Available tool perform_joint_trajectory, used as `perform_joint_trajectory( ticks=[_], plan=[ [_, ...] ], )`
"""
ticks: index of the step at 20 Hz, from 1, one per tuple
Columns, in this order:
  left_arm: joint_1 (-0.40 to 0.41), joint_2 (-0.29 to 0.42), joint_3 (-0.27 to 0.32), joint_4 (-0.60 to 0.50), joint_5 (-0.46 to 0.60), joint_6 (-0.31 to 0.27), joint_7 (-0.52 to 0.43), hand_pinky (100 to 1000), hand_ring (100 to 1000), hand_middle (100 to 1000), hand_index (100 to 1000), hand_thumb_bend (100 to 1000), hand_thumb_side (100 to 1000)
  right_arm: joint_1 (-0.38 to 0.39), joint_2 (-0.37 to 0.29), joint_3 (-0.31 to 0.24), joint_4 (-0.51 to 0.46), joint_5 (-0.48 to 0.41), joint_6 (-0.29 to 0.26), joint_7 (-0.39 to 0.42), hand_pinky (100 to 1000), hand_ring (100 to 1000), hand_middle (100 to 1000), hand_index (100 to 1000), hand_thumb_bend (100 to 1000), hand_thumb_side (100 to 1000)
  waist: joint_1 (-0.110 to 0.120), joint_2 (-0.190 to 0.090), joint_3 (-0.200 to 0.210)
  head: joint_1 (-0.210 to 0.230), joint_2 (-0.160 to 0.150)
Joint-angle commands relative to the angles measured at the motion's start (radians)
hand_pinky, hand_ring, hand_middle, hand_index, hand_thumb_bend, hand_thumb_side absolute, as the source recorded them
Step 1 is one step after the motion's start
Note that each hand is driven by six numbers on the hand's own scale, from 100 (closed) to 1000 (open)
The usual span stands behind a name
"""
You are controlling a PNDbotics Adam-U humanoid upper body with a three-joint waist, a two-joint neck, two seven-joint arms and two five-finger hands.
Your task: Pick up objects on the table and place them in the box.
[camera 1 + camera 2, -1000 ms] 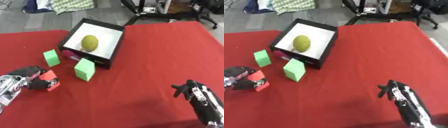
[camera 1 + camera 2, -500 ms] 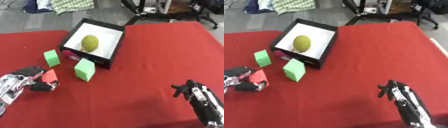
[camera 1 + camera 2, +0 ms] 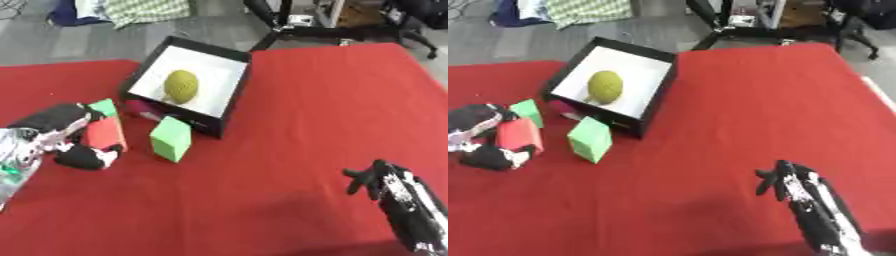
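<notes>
Left robot hand [image 3: 66, 135] sits at the left edge of the red desk [image 3: 289, 115], fingers and thumb curled round a red block [image 3: 105, 134], which stands upright between them. The left eye view shows more of that arm, with its silver forearm running down to the lower left corner; the right eye view cuts the arm off at the edge but shows more of the red surface on the far right side. Just behind the held block, a small green block [image 3: 528, 111] peeks out, touching or nearly touching it; hard to say which. A larger green block [image 3: 171, 138] stands just right of the left robot hand, apart from it, near the front corner of the black box [image 3: 234, 95]. Inside the box, on its white floor, lies a yellow-green round fruit [image 3: 181, 86]. Right robot hand [image 3: 785, 181] hangs low on the right, well apart from everything, fingers relaxed, holding nothing.
</notes>
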Motion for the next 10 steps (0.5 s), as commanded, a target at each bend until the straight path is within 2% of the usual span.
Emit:
perform_joint_trajectory(
  ticks=[1, 5, 7, 10],
  plan=[
    [-0.095, 0.052, 0.015, -0.057, 0.067, 0.01, 0.035, 643, 419, 449, 693, 100, 244, -0.001, -0.019, 0.001, -0.012, 0.005, -0.001, -0.001, 825, 448, 216, 465, 100, 666, 0.011, -0.019, -0.001, 0.005, -0.002],
    [-0.244, -0.001, -0.061, -0.018, 0.042, 0.061, 0.018, 657, 445, 473, 711, 100, 244, 0.0, -0.021, 0.006, -0.011, 0.003, -0.001, 0.002, 825, 448, 216, 466, 100, 661, 0.009, -0.022, -0.006, 0.005, -0.002],
    [-0.312, -0.069, -0.114, 0.082, 0.003, 0.074, 0.008, 671, 470, 504, 732, 100, 244, -0.001, -0.02, 0.008, -0.01, 0.001, -0.001, 0.004, 826, 448, 215, 466, 100, 657, 0.006, -0.023, -0.011, 0.007, -0.002],
    [-0.389, -0.179, -0.168, 0.284, -0.084, 0.064, 0.038, 685, 502, 543, 757, 100, 245, -0.004, -0.018, 0.011, -0.009, -0.003, 0.001, 0.006, 826, 447, 215, 466, 100, 663, 0.002, -0.022, -0.022, 0.013, -0.002]
  ],
)
